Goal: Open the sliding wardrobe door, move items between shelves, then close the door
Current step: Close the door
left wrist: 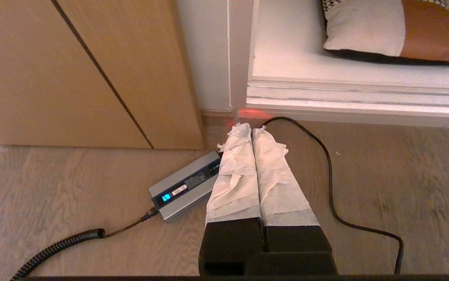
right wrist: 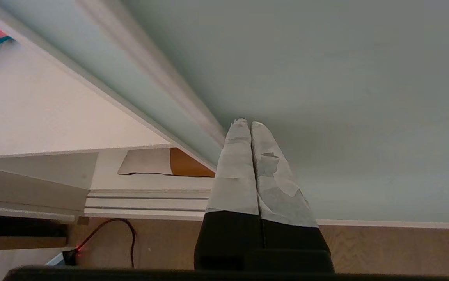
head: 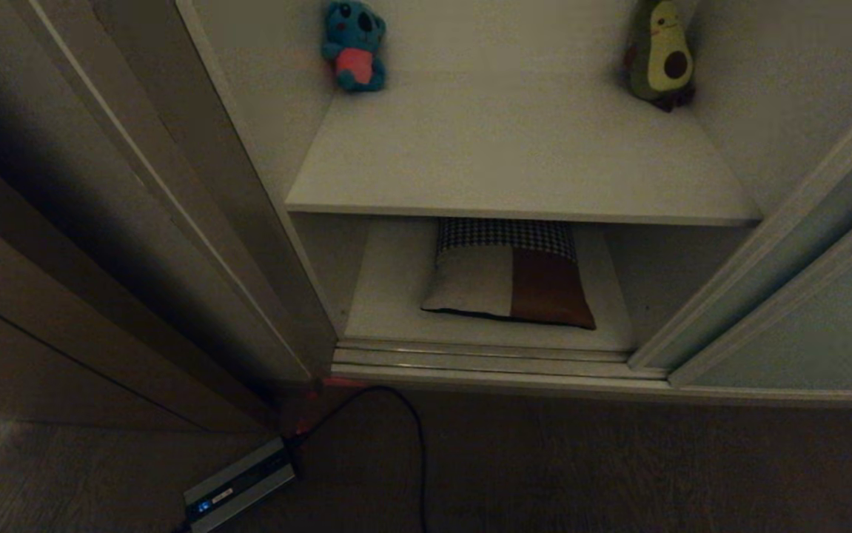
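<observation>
From the head view the wardrobe stands open: the sliding wardrobe door (head: 803,311) is pushed to the right, leaving both shelves exposed. On the upper shelf (head: 514,155) a teal koala plush (head: 354,46) sits at the back left and a green avocado plush (head: 660,55) at the back right, well apart. The cushion (head: 508,274) lies flat on the lower shelf (head: 388,296), partly under the upper board's front edge. A ribbed floor track (head: 485,359) runs along the front, and a grey power box (head: 240,485) with a black cable (head: 414,437) lies on the wooden floor. Neither arm shows here.

The left wrist view shows the left end effector (left wrist: 247,127), its paper-wrapped fingers pressed together and empty, hanging low over the floor near the power box and just before the track. Only the cushion's front part appears; brown wooden panelling (left wrist: 72,70) fills the side.

The right wrist view shows the right end effector (right wrist: 246,123), fingers together and empty, close to the door's pale grey-green face near its beige frame edge. Whether it touches cannot be told. A sliver of the koala and a corner of the cushion show past the door.
</observation>
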You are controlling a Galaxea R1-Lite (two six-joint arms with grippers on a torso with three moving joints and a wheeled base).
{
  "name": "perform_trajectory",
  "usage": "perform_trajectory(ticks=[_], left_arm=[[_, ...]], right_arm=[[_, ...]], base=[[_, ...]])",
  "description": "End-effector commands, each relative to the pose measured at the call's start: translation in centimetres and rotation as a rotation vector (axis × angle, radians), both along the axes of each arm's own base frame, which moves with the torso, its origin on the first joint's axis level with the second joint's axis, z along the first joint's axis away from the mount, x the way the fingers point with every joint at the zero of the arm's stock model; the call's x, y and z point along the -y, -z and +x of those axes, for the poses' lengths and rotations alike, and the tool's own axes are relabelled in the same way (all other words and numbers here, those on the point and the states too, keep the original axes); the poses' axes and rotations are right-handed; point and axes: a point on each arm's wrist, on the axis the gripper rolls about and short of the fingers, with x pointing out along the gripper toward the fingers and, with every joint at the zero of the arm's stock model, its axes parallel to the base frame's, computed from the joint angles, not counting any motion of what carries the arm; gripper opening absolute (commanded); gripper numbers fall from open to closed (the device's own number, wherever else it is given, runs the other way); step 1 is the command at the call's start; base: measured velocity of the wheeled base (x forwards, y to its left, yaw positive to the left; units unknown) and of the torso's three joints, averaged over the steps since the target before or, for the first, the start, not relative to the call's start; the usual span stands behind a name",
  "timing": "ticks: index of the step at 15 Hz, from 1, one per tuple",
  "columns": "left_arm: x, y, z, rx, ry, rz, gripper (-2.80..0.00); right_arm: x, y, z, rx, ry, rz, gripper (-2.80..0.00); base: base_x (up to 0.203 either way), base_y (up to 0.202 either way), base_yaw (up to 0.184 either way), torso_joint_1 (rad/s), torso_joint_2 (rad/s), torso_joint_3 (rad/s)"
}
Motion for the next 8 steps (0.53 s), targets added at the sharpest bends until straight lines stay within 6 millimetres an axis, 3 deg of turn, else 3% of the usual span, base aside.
perform_trajectory(ticks=[1,8], left_arm=[[0.00,0.00,0.00,0.001,0.000,0.000,-2.80],[0.00,0.02,0.00,0.000,0.000,0.000,-2.80]], right_arm=[[0.27,0.25,0.32,-0.005,-0.006,0.006,-2.80],[0.50,0.57,0.51,-0.013,-0.009,0.019,-2.80]], base=[[0.000,0.000,0.000,0.000,0.00,0.000],[0.000,0.000,0.000,0.000,0.00,0.000]])
